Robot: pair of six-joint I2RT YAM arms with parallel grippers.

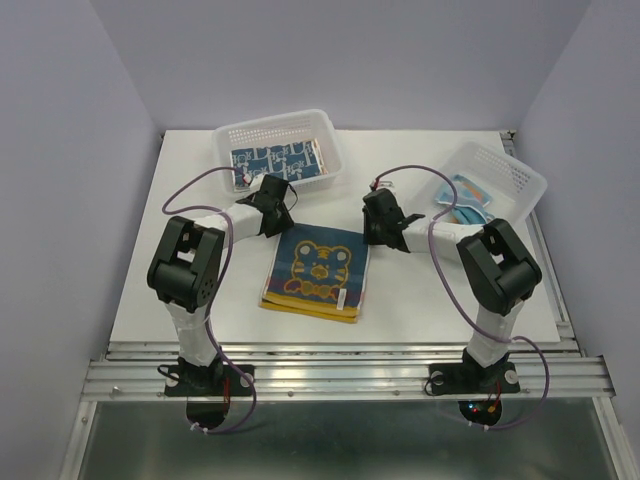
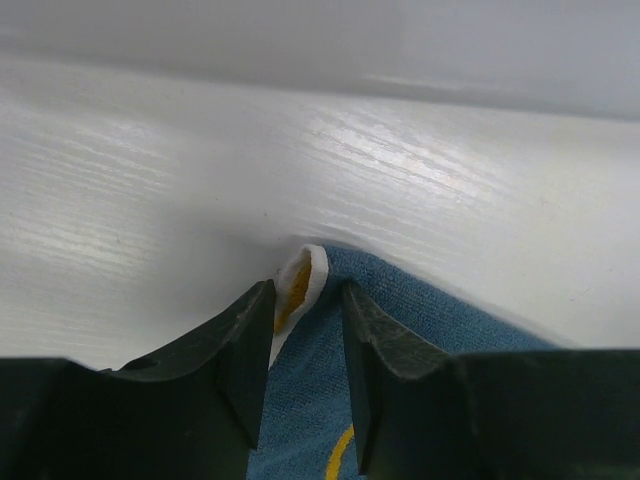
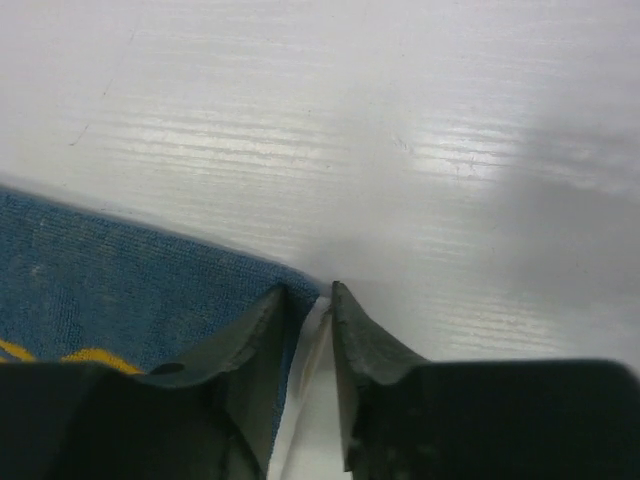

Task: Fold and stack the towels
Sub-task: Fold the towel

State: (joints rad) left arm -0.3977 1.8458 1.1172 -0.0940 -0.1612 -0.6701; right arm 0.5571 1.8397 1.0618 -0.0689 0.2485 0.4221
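A folded navy towel [image 1: 318, 270] with a yellow animal print lies in the middle of the table, yellow edges showing at its near side. My left gripper [image 1: 283, 222] is at its far left corner. In the left wrist view the jaws stand close together on the raised corner [image 2: 300, 275], blue cloth between the fingers [image 2: 245, 340]. My right gripper [image 1: 372, 232] is at the far right corner. Its jaws are nearly together on the towel's edge [image 3: 150, 290], a pale layer between them. A navy patterned towel [image 1: 275, 160] lies in the left basket and a light blue one [image 1: 465, 195] in the right basket.
A white perforated basket [image 1: 322, 135] stands at the back left, just behind my left gripper. A second white basket [image 1: 510, 170] stands at the back right. The white table [image 1: 200, 300] ends near the arm bases. Purple walls close in both sides.
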